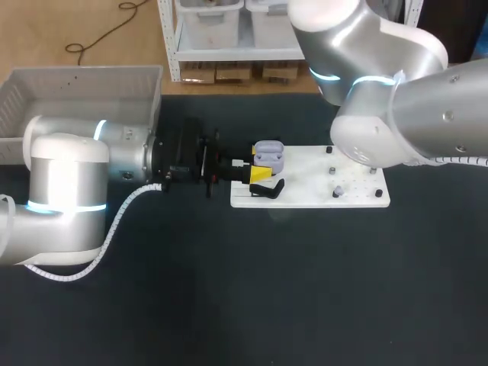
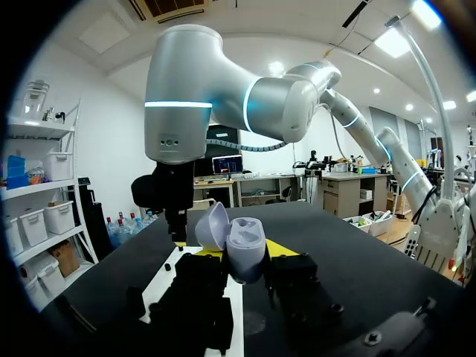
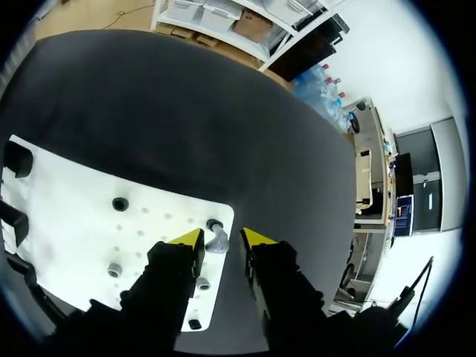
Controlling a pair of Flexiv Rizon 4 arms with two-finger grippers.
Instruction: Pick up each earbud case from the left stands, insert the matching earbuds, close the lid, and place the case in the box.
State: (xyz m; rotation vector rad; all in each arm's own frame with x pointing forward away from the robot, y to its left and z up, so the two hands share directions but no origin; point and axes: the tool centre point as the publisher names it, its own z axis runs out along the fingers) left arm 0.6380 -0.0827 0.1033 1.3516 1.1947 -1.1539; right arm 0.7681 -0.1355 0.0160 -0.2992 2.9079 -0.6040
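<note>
Above white board (image 1: 358, 194), left fingers (image 2: 281, 249) clasp open case (image 2: 245, 249).

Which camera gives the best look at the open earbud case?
The left wrist view: the earbud case sits close up between the left pincer fingers, lid open, hollow inside visible. The head view shows it small, from above only. The right wrist view does not show it.

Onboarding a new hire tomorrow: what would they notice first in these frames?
First, the lilac earbud case, lid open, gripped in the left hand at the left end of the white board. Next, the right hand, fingers closed on a small grey earbud that stands near the board's edge.
</note>
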